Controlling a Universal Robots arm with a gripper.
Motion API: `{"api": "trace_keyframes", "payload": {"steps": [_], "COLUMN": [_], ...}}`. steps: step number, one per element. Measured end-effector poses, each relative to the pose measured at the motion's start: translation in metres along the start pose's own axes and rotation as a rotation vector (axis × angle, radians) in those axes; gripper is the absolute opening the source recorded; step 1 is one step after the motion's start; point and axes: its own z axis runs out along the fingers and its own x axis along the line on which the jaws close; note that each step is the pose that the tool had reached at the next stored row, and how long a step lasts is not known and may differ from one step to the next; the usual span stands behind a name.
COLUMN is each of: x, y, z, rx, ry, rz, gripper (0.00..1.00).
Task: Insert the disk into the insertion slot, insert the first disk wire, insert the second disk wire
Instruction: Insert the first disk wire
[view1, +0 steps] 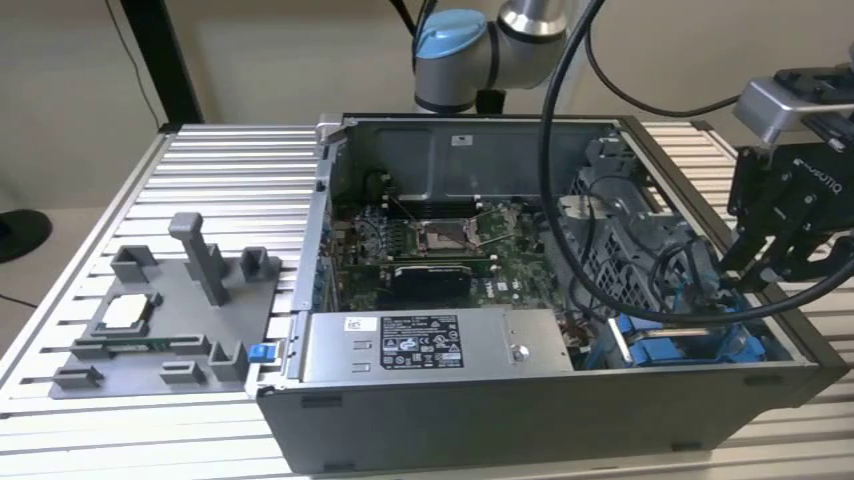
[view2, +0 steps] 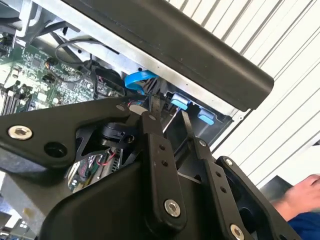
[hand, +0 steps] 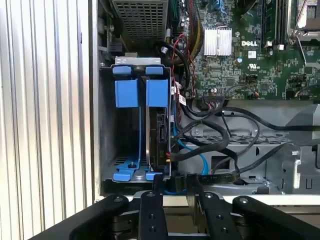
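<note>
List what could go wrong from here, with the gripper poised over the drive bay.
1. Loose black cables loop right beside the disk sitting in the insertion slot. The gripper, close by, could snag them.
2. A blue cable runs by the disk's edge and might get pinched or tugged.
3. A person's hand shows beside the case in the second wrist view, and an arm swing might reach it.
</note>
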Motion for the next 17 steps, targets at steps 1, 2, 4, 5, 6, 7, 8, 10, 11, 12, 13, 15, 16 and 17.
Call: {"api": "trace_keyframes", "payload": {"steps": [1,2,4,5,6,7,8,10,11,12,13,15,16,17], "x": [0.0000,0.0000,-0.0001,-0.0002,-0.0003,-0.0003,-0.0004,-0.0004,-0.0006,-0.0006,-0.0006,-0.0007,-0.0007,-0.0007], "y": [-0.0001,-0.0002,-0.0003,-0.0003,-0.0003,-0.0004,-0.0004,-0.0004,-0.0004,-0.0004,-0.0005,-0.0005,-0.0005,-0.0005], "z": [0.0004,0.0010,0.0030,0.0040,0.0050,0.0056,0.0062,0.0070,0.0073,0.0076,0.0078,0.0085,0.0086,0.0088], "rx": [0.0000,0.0000,0.0000,0.0000,0.0000,0.0000,-0.0001,-0.0001,-0.0001,-0.0001,-0.0001,-0.0002,-0.0002,-0.0002], "ry": [-0.0002,-0.0004,-0.0005,-0.0004,-0.0005,-0.0004,-0.0005,-0.0006,-0.0010,-0.0016,-0.0027,-0.0059,-0.0063,-0.0065], "rz": [0.000,-0.001,-0.002,-0.002,-0.002,-0.002,-0.002,-0.002,-0.002,-0.002,-0.002,-0.003,-0.003,-0.003], "gripper": [1.00,1.00,1.00,1.00,1.00,1.00,1.00,1.00,1.00,1.00,1.00,1.00,1.00,1.00]}}
